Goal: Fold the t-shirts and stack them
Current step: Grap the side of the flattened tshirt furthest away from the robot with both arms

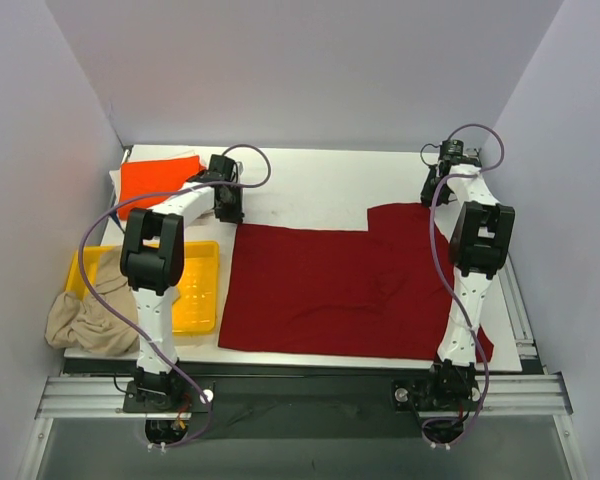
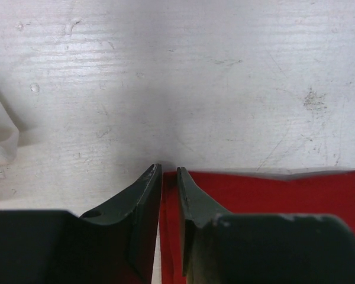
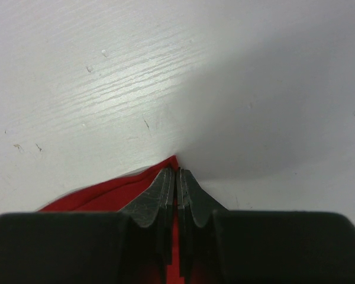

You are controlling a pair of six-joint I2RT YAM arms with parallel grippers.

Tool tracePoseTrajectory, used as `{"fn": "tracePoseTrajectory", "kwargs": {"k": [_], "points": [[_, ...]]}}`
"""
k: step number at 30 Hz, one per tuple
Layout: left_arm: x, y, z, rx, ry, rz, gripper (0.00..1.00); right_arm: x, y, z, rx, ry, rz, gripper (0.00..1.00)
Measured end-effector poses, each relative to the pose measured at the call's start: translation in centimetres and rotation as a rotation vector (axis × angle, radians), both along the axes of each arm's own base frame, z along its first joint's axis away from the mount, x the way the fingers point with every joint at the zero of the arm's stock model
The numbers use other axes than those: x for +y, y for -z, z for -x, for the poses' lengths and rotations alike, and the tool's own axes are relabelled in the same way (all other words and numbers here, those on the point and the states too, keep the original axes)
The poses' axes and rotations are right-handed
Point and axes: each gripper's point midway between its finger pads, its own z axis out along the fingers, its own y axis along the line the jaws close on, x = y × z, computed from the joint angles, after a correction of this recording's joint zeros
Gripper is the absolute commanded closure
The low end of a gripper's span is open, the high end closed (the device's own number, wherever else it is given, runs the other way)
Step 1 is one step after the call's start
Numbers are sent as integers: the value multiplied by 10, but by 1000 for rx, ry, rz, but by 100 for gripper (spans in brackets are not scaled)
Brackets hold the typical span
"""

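Note:
A dark red t-shirt [image 1: 350, 290] lies spread flat on the white table. My left gripper [image 1: 230, 212] is down at its far left corner. In the left wrist view the gripper [image 2: 167, 168] has a narrow gap between the jaws, and the red cloth edge [image 2: 272, 192] lies in that gap, not pinched. My right gripper [image 1: 435, 195] is at the shirt's far right corner. In the right wrist view it [image 3: 176, 170] is shut on the red corner [image 3: 106, 195]. A folded orange t-shirt [image 1: 155, 180] lies at the far left. A crumpled beige t-shirt [image 1: 90, 310] hangs over the tray.
A yellow plastic tray [image 1: 202, 290] sits left of the red shirt, under my left arm. A strip of white cloth [image 1: 115, 180] shows under the orange shirt, and its edge shows in the left wrist view [image 2: 0, 148]. Grey walls close in the table.

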Motion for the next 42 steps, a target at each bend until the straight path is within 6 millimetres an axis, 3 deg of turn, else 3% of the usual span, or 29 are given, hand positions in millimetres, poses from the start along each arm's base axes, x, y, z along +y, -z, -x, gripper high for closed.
{"fn": "tracePoseTrajectory", "kwargs": {"k": [9, 13, 25, 32, 42], "points": [[-3, 0, 9, 6, 4, 30, 78, 1, 0, 0, 2, -1, -4, 100], [-7, 1, 14, 19, 3, 56, 100, 1, 0, 1, 2, -2, -8, 100], [-11, -1, 15, 27, -7, 79, 100, -2, -5, 12, 32, 48, -55, 100], [-8, -4, 12, 19, -29, 67, 100, -11, -33, 12, -11, 93, -99, 100], [-5, -19, 0, -30, -68, 69, 100, -12, -71, -5, -101, 126, -152, 100]]}}
